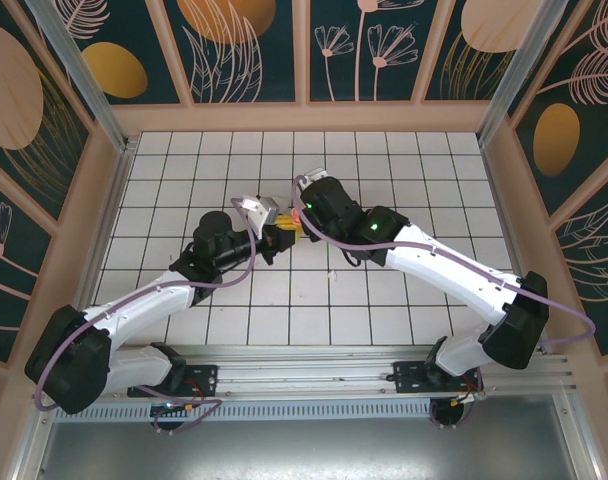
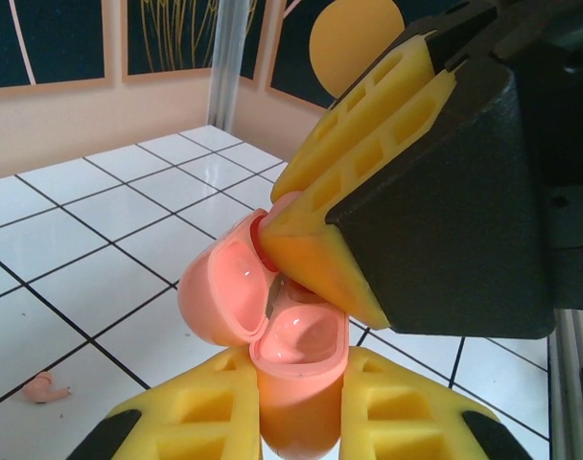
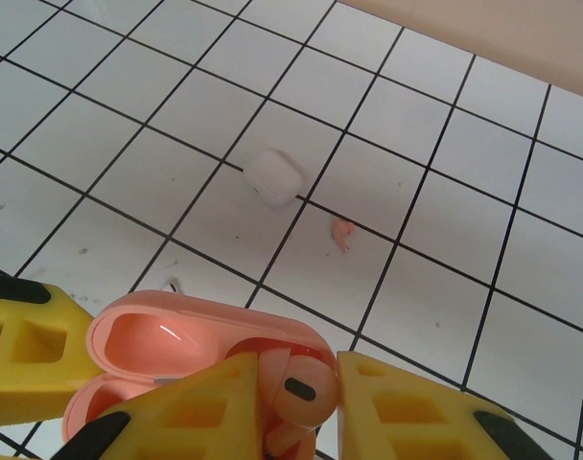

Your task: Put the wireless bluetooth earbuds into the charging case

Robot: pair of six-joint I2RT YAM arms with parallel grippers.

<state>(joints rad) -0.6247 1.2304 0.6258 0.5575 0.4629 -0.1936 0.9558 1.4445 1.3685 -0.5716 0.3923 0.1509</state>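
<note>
My left gripper [image 2: 296,372] is shut on the body of a salmon-pink charging case [image 2: 293,407], which stands upright with its lid [image 2: 222,287] swung open to the left. My right gripper [image 3: 301,372] is shut on a salmon-pink earbud [image 3: 308,388] and hangs right over the case's open mouth [image 3: 167,337], its fingertips [image 2: 306,259] touching the rim. A second pink earbud [image 3: 344,233] [image 2: 44,387] lies loose on the tiles. A white earbud [image 3: 174,285] peeks out behind the lid. From above, both grippers [image 1: 269,238] [image 1: 302,222] meet mid-table.
A small white closed case [image 3: 274,177] sits on a tile line beyond the pink case. The white tiled floor [image 1: 384,170] is ringed by a low wooden wall [image 1: 304,117]. Both arms reach in from the near edge and cross the middle of the table.
</note>
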